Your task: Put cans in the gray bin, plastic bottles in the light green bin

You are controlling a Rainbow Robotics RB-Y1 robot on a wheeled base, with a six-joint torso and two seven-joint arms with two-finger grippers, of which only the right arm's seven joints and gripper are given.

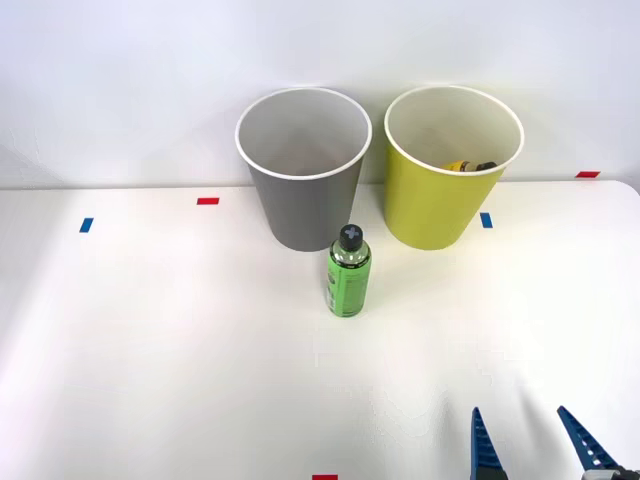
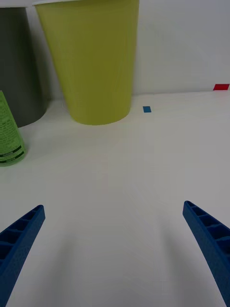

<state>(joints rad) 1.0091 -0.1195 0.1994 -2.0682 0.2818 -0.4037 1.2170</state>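
The right gripper (image 1: 530, 440) sits low at the near right of the white table (image 1: 150, 350), its two blue ribbed fingers (image 1: 484, 445) spread wide apart with nothing between them; in the wrist view the gripper (image 2: 115, 254) frames bare tabletop, pointing toward the bins. Going left to right across the far side: the gray bin (image 1: 303, 170) stands upright, white-rimmed, its gray inside in view; just in front of it, a little to its right, the plastic bottle (image 1: 348, 272) stands upright, bright green label, black screw cap, apart from both bins; then the light green bin (image 1: 452, 168), upright, just beside the gray one, with something yellow and dark (image 1: 470, 166) lying low inside it, too hidden to tell. Small red and blue tape marks (image 1: 207, 201) dot the table; wide bare surface lies between gripper and bottle, and the whole left half is open.
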